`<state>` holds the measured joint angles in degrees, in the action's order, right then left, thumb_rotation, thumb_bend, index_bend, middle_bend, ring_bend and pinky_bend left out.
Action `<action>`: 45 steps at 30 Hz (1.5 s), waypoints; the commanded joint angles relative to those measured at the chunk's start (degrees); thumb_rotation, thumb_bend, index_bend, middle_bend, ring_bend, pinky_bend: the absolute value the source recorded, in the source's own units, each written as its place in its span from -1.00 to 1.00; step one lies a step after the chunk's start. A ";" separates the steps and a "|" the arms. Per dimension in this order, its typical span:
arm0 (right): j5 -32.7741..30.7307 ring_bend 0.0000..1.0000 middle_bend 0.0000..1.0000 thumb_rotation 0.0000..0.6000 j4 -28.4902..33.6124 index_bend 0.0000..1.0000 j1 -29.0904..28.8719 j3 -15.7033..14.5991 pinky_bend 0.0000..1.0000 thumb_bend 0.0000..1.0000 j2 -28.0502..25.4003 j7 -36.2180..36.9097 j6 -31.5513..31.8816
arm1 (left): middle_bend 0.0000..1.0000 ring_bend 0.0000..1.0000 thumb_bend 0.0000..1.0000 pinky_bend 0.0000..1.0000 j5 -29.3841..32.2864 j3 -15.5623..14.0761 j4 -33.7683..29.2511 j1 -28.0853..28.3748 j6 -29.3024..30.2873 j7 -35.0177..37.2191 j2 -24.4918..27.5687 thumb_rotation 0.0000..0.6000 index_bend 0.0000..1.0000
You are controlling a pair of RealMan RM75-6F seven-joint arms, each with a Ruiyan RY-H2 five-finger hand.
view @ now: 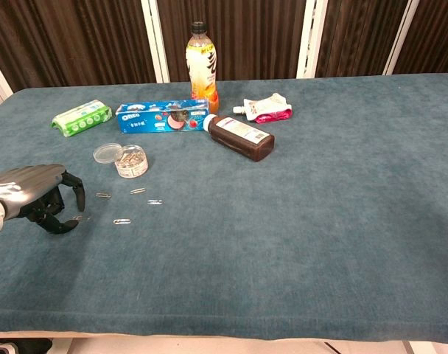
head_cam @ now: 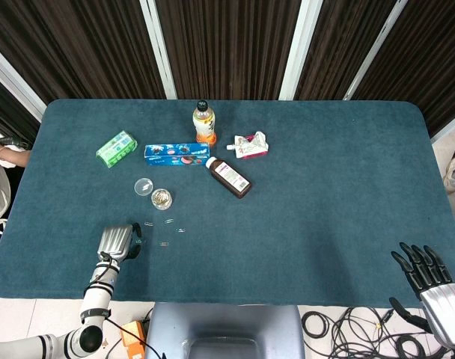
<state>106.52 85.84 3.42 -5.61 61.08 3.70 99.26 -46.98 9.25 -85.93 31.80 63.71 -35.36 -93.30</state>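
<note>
Fingers (view: 71,193) arched over one paper clip (view: 78,217).

Left hand (view: 40,198) hovering palm-down near the table's (view: 298,243) front-left corner, fingers curling downward; right hand (head_cam: 429,280) hanging beyond the front-right corner, fingers spreading apart.

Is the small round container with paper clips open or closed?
Open. The small round container has no lid on it and the paper clips inside show; its clear lid lies on the table beside it, touching it.
</note>
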 commanded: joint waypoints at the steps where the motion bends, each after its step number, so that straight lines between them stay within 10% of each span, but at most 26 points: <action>1: 0.02 -1.00 -1.00 1.00 0.05 -1.00 0.02 -0.01 -1.00 -0.64 -0.01 0.01 0.05 | 1.00 1.00 -0.31 1.00 0.35 -0.05 0.01 0.17 -0.32 0.04 0.05 1.00 0.03; 45: 0.35 -1.00 -1.00 1.00 -0.31 -1.00 0.27 -0.10 -1.00 -0.64 -0.08 0.74 0.82 | 1.00 1.00 -0.25 1.00 5.75 -0.96 -0.59 2.95 -1.04 -1.46 0.58 1.00 0.21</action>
<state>106.88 85.53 3.68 -5.72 61.01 4.43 100.07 -41.16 8.34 -86.45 34.78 62.59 -36.89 -92.78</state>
